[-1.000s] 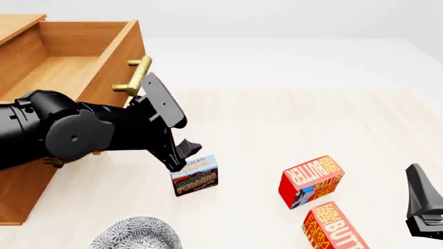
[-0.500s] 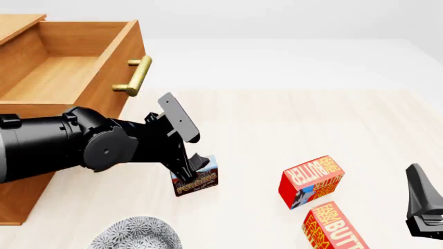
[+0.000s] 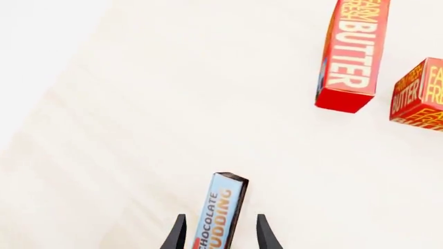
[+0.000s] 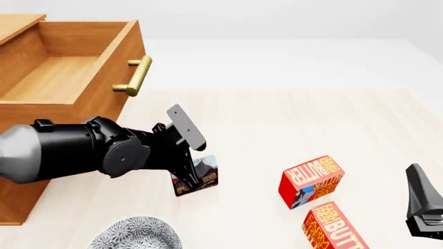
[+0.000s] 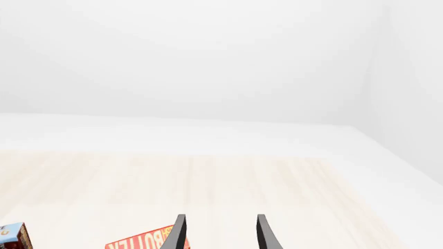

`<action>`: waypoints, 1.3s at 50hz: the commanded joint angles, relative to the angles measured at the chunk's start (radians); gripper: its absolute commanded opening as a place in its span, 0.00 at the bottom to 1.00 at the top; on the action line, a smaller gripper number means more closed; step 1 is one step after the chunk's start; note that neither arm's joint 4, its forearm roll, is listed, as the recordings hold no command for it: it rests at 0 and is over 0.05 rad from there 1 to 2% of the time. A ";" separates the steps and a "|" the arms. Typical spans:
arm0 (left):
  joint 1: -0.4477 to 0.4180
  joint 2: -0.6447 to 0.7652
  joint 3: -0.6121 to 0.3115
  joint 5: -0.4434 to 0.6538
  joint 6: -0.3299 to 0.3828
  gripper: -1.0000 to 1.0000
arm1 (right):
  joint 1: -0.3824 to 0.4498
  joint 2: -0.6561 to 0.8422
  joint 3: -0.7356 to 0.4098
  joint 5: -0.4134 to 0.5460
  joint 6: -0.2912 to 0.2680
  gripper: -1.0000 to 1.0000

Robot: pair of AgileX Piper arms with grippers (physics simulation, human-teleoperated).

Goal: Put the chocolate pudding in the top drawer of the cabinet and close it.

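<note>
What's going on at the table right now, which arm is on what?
The left gripper is down at the chocolate pudding, its open fingers on either side of the upright box, not yet closed on it. The top drawer of the cabinet stands pulled out and empty. The right gripper sits idle and open at the table's right edge. Two butter boxes stand untouched on the table.

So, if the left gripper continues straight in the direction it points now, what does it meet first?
The chocolate pudding: it already stands between the fingers of the left gripper, which has not closed on it. Beyond the box, the table looks free, though depth is unclear.
</note>
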 commanded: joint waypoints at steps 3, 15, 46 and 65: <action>0.005 0.041 0.042 -0.064 0.000 1.00 | 0.009 0.000 0.001 0.011 0.014 1.00; 0.009 0.060 0.050 -0.080 -0.006 1.00 | 0.009 0.000 0.001 0.010 0.013 1.00; 0.047 0.137 0.074 -0.142 -0.027 1.00 | 0.009 0.000 0.001 0.010 0.013 1.00; 0.036 0.173 0.075 -0.162 -0.053 1.00 | 0.009 0.000 0.001 0.009 0.012 1.00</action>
